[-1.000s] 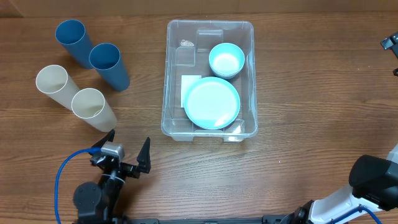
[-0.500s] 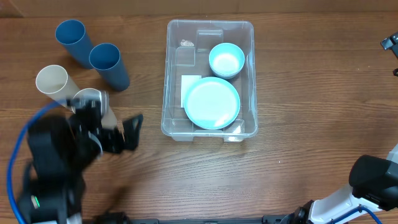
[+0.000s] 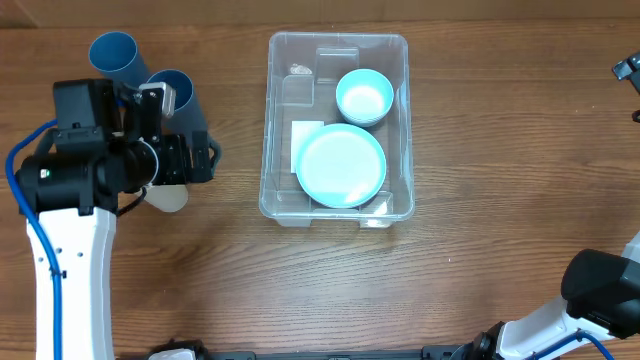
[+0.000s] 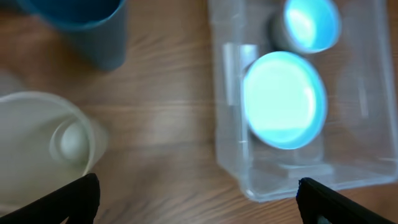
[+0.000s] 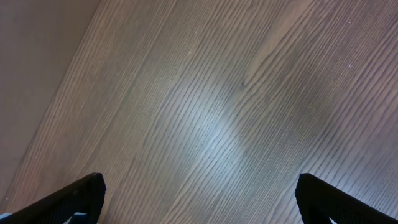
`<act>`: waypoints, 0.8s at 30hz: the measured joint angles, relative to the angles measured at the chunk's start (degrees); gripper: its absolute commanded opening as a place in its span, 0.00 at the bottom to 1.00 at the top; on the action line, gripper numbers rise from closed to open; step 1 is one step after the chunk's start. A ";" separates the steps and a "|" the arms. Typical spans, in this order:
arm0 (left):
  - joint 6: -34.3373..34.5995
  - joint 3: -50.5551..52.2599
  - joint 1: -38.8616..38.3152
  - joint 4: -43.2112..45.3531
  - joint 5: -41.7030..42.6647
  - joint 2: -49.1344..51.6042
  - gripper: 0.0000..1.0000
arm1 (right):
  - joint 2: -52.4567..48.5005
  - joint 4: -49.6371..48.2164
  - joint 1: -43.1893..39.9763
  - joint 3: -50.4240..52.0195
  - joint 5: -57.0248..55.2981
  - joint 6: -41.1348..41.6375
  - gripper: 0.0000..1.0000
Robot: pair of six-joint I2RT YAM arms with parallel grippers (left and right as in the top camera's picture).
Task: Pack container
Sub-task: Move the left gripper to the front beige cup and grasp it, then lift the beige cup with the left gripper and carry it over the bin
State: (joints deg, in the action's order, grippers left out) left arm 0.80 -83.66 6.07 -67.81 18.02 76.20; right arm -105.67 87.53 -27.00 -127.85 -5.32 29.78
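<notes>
- Overhead view: the left claw (image 3: 197,160) is seen spread wide, grasping nothing, above a cream cup (image 3: 168,196).
- The container (image 3: 267,150) is found near it, beyond its fingertips, with a plate (image 3: 341,165) and a bowl (image 3: 364,97) inside.
- The right claw (image 5: 199,200) is spread wide too, over the bare surface (image 5: 217,112).

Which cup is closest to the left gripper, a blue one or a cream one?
A cream cup, close beside the open left gripper in the wrist view; the blue cup stands farther off, at the frame's top edge.
</notes>
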 measured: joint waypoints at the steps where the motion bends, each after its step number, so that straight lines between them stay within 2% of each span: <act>1: 0.72 -0.02 0.00 -0.68 -1.79 0.39 1.00 | 0.00 0.02 0.00 -0.02 0.00 0.00 1.00; 11: 3.82 -0.20 0.00 -1.68 -14.86 9.01 0.99 | 0.00 0.02 0.00 0.00 -0.02 0.00 1.00; 14: 4.04 -0.31 0.00 -1.57 -16.87 12.48 0.92 | 0.00 0.00 -0.02 -0.02 0.00 0.02 1.00; 17: 4.76 -0.31 0.04 -1.14 -17.90 16.37 0.79 | 0.00 0.00 -0.02 0.00 -0.02 0.00 1.00; 19: 4.87 -0.33 0.04 -0.76 -18.36 18.62 0.66 | 0.00 0.00 0.00 0.00 -0.02 0.02 1.00; 20: 5.09 -0.33 0.04 -0.61 -18.53 19.54 0.52 | 0.00 0.00 0.00 -0.02 -0.02 0.00 1.00; 21: 5.25 -0.33 0.04 -0.50 -18.67 20.13 0.43 | 0.00 0.00 -0.02 0.00 0.00 0.00 1.00; 23: 5.25 -0.33 0.04 -0.33 -18.93 21.53 0.15 | 0.00 0.00 -0.02 0.00 -0.02 0.00 1.00; 24: 5.05 -0.33 0.04 -0.33 -19.17 22.08 0.07 | 0.00 0.04 0.00 -0.02 -0.02 0.00 1.00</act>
State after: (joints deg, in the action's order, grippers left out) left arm 5.85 -83.99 6.11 -68.14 -1.15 98.28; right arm -105.67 87.57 -27.00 -127.87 -5.34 29.78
